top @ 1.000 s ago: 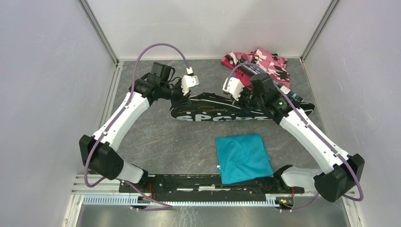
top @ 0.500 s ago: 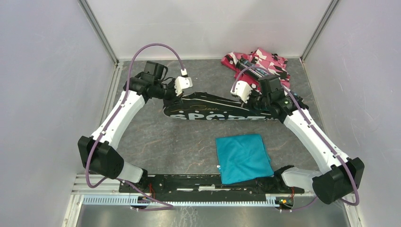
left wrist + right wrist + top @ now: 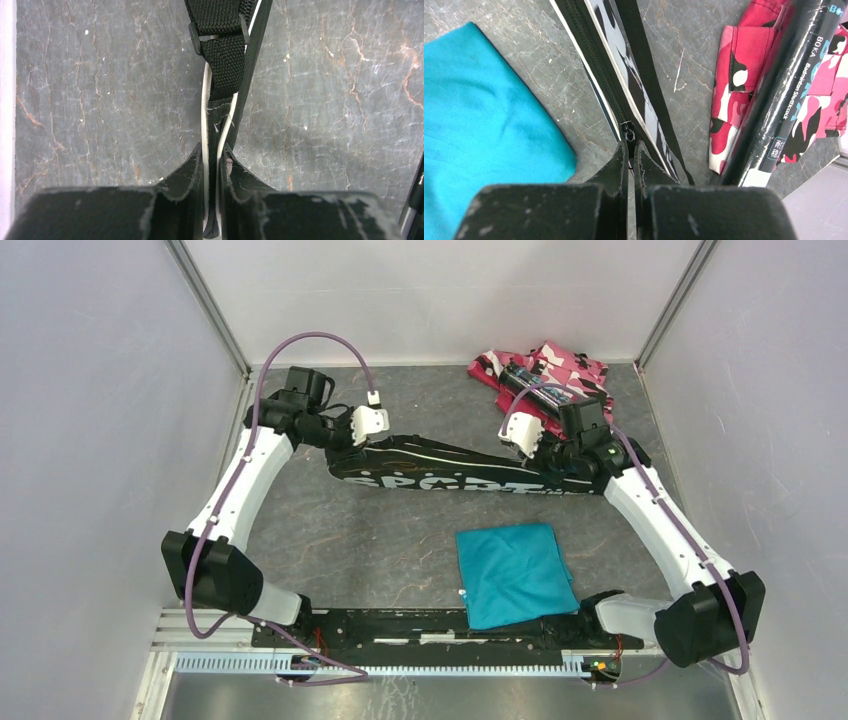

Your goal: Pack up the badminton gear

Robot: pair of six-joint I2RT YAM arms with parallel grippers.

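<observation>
The black "SPORT" racquet bag [image 3: 450,478] lies across the back of the table. My left gripper [image 3: 347,447] is shut on the bag's left end. In the left wrist view its jaws [image 3: 216,150] pinch the white-piped edge [image 3: 205,100] just below the webbing strap [image 3: 220,35]. My right gripper [image 3: 548,458] is shut on the zipper pull [image 3: 628,131] of the bag [image 3: 624,75], its fingertips [image 3: 630,146] closed around the tab. The long black tube [image 3: 535,388] [image 3: 781,85] lies behind the right gripper, on the pink camouflage fabric.
Pink-black camouflage fabric [image 3: 575,368] [image 3: 736,75] is bunched at the back right corner. A teal square cloth [image 3: 512,570] [image 3: 479,115] lies flat near the front, right of centre. Grey walls with metal rails close in both sides and the back.
The left gripper has pulled the bag's left end further left. The right gripper has slid right along the bag with the zipper pull. The bag now looks longer and narrower.
</observation>
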